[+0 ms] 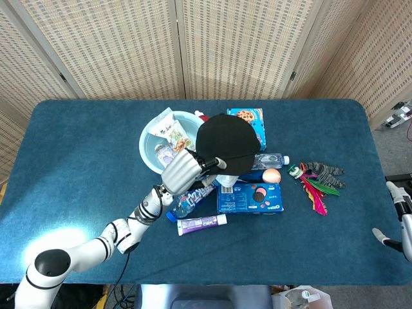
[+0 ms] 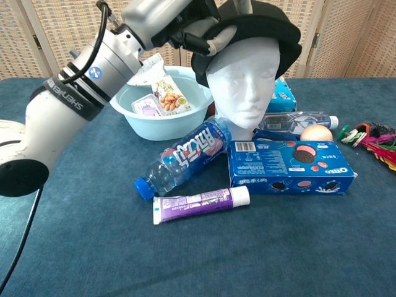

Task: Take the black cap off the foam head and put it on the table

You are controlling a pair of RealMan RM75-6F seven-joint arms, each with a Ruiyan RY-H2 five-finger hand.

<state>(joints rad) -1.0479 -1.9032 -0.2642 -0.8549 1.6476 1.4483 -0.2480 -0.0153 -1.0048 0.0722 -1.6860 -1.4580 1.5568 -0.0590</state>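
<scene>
The black cap (image 2: 266,28) sits tilted up on top of the white foam head (image 2: 244,83), whose face is uncovered in the chest view. My left hand (image 2: 170,15) grips the cap at its brim, raised above the bowl. From the head view the cap (image 1: 224,141) hides most of the foam head (image 1: 226,181), and the left hand (image 1: 182,170) is at its near-left edge. My right hand (image 1: 400,219) hangs at the table's far right edge, fingers apart and holding nothing.
A light blue bowl (image 2: 133,114) with snack packets stands left of the foam head. A water bottle (image 2: 185,154), a blue Oreo box (image 2: 291,164) and a purple tube (image 2: 198,203) lie in front. An egg (image 2: 316,133) and coloured feathers (image 1: 318,187) are to the right.
</scene>
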